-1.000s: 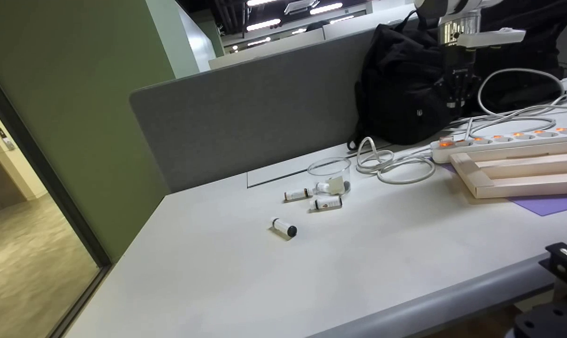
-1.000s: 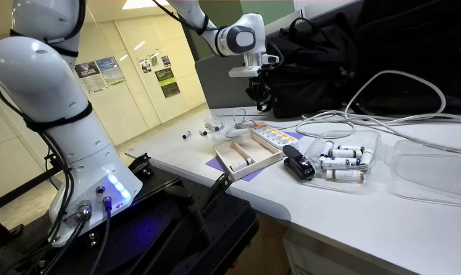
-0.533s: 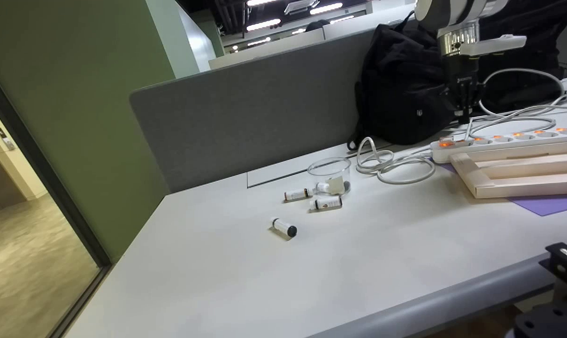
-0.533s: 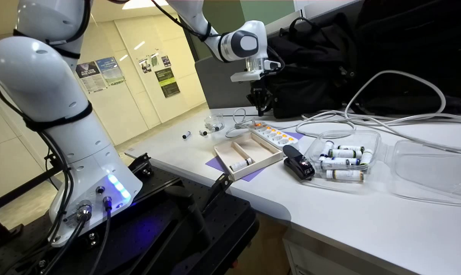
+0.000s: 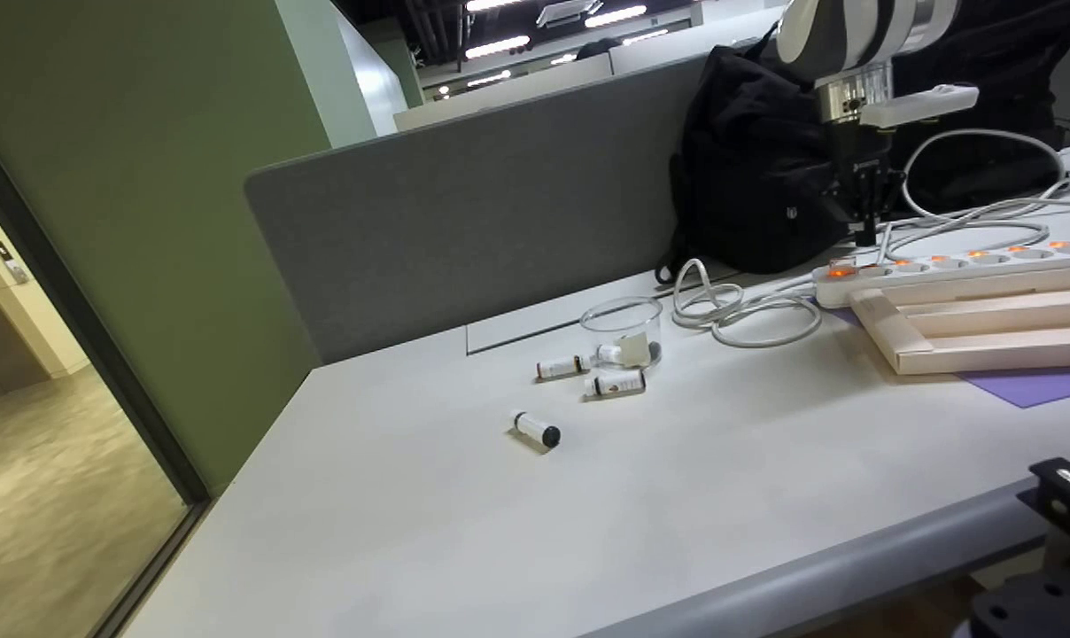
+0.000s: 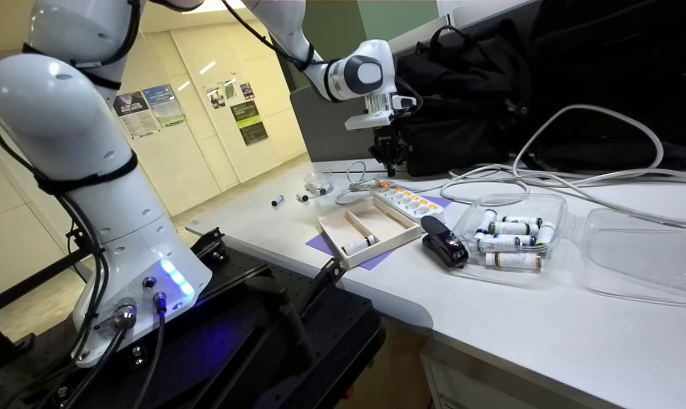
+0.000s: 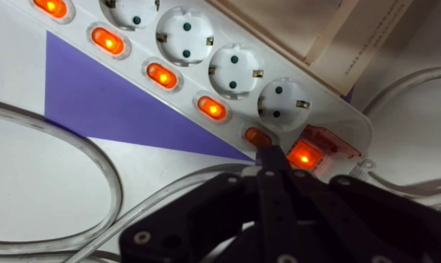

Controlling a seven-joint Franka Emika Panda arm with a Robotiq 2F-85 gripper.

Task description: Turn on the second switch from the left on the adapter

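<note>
The adapter (image 5: pixel 951 275) is a long white power strip lying behind the wooden frame, also seen in an exterior view (image 6: pixel 371 193) and the wrist view (image 7: pixel 337 109). Its main red switch (image 7: pixel 303 155) is lit under a raised red cover. The switch beside it (image 7: pixel 257 136) is dim; the other switches in view glow orange. My gripper (image 7: pixel 269 155) is shut and empty, its fingertips overlapping the near end of the dim switch in the wrist view. In both exterior views the gripper (image 5: pixel 865 237) (image 6: pixel 390 172) points down, apparently above the strip's main-switch end.
The pale wooden frame (image 6: pixel 370 222) lies against the strip on a purple sheet (image 5: pixel 1031 385). White cords (image 5: pixel 748 319) lie around it. A black backpack (image 5: pixel 756 168) stands behind. A clear cup (image 5: pixel 624 323), small white cylinders (image 5: pixel 535 429) and a clear box (image 6: pixel 510 227) of cylinders are on the table.
My gripper has come down towards the strip's main-switch end, shifting slightly in the last half second. Its fingertips, already together one second ago, are still together.
</note>
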